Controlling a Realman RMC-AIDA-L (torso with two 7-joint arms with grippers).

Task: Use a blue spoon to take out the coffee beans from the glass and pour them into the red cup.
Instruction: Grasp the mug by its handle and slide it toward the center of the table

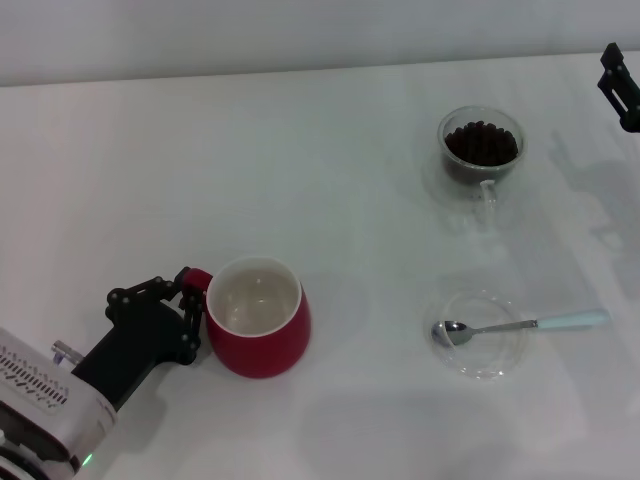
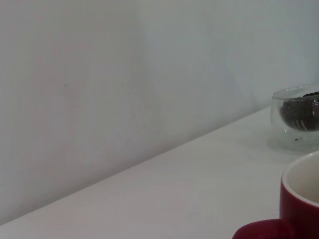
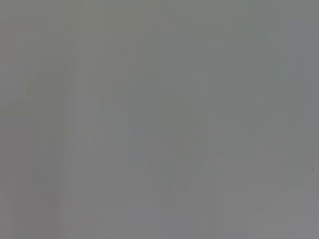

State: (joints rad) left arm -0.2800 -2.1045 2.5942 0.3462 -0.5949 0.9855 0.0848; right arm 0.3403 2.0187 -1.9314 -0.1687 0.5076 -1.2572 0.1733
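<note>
The red cup (image 1: 262,338) stands empty at the front left of the white table. My left gripper (image 1: 190,305) is at its small handle, shut on it. The cup's rim and handle also show in the left wrist view (image 2: 298,211). The glass (image 1: 483,162) stands at the back right with a heap of coffee beans (image 1: 482,142) inside; it also shows in the left wrist view (image 2: 295,119). The blue spoon (image 1: 525,325) lies across a clear saucer (image 1: 482,362) at the front right, bowl toward the left. My right gripper (image 1: 620,85) hangs at the far right edge, away from everything.
The white table (image 1: 330,170) runs back to a pale wall. Bare tabletop lies between the red cup and the saucer. The right wrist view shows only a plain grey surface.
</note>
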